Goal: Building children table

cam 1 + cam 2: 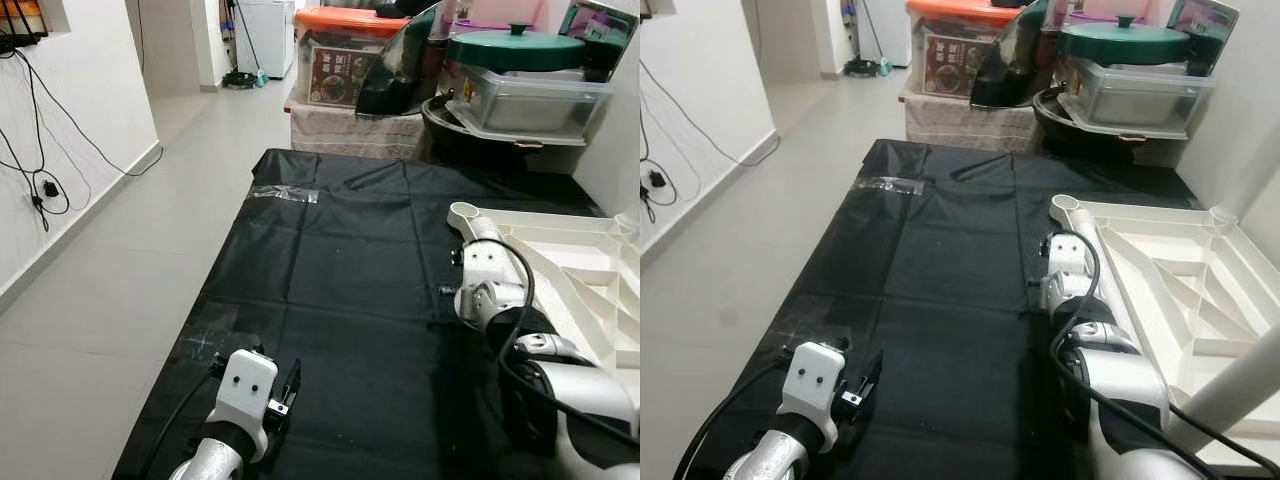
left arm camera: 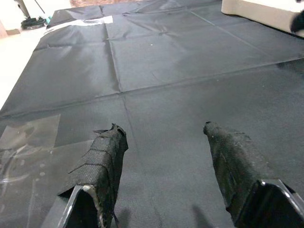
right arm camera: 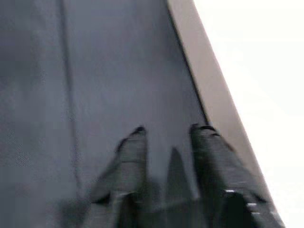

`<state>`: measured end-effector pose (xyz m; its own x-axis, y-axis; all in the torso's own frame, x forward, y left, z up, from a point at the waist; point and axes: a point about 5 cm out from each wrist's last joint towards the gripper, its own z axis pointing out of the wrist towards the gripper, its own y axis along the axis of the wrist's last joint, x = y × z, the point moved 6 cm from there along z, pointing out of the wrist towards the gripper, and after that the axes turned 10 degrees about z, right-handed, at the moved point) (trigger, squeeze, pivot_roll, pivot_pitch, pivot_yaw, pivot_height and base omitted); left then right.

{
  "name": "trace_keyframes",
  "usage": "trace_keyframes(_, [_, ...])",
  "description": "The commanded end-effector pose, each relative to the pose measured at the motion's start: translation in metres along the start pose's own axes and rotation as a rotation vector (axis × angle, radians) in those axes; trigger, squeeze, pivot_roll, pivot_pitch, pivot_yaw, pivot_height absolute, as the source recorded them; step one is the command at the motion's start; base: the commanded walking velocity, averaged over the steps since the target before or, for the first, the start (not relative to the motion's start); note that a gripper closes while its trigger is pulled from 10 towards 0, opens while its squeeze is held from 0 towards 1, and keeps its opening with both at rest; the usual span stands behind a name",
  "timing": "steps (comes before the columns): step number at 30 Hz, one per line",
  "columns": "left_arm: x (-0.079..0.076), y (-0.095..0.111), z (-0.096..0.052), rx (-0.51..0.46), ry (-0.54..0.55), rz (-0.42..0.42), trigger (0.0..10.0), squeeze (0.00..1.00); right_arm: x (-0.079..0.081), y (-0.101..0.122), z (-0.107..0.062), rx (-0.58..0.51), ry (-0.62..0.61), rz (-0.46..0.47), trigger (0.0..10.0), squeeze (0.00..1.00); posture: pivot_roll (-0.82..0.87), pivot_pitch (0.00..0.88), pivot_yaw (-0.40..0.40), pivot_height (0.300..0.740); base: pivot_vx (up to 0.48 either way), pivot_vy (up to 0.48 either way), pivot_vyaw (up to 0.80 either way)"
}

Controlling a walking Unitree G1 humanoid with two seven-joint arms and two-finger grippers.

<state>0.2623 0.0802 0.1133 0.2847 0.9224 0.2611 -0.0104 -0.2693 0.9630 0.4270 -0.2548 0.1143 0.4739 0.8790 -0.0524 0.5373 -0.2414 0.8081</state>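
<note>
Left eye view: upturned white tabletop (image 1: pixel 580 270) lengthwise away on black cloth (image 1: pixel 340 260), right gripper (image 3: pixel 166 129) narrowly parted beside its edge, left gripper (image 2: pixel 161 130) wide.

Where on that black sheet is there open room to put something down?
The black sheet is bare between the clear tape strip and the white tabletop, and ahead of the left gripper. The boxes and pots at its far end are crowded.

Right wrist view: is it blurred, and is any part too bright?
Right wrist view: soft and blurred, the white tabletop overexposed beside the right tool. Left wrist view: sharp, mild glare on the black cloth beyond the left tool.
</note>
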Motion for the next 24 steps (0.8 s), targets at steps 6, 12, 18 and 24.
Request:
trace_keyframes(6, [-0.002, -0.001, -0.002, 0.004, -0.005, -0.002, 10.0, 0.0, -0.016, 0.031, -0.008, -0.067, -0.095, -0.096, 10.0, 0.0, 0.09, 0.004, -0.085, 0.74, 0.0, 0.0, 0.0])
trace_keyframes(12, [-0.003, 0.0, -0.002, 0.006, -0.007, -0.003, 10.0, 0.0, -0.031, 0.002, -0.001, 0.055, -0.14, -0.111, 10.0, 0.0, 0.08, 0.007, -0.089, 0.74, 0.0, 0.0, 0.0])
trace_keyframes(18, [-0.002, 0.0, -0.001, 0.007, 0.001, -0.008, 10.0, 0.0, -0.045, -0.029, 0.004, 0.183, -0.156, -0.057, 10.0, 0.0, 0.07, 0.018, -0.098, 0.74, 0.0, 0.0, 0.0])
trace_keyframes(24, [-0.001, 0.0, -0.001, 0.005, 0.006, -0.008, 10.0, 0.0, -0.052, -0.055, 0.006, 0.286, -0.151, 0.001, 10.0, 0.0, 0.07, 0.022, -0.097, 0.74, 0.0, 0.0, 0.0])
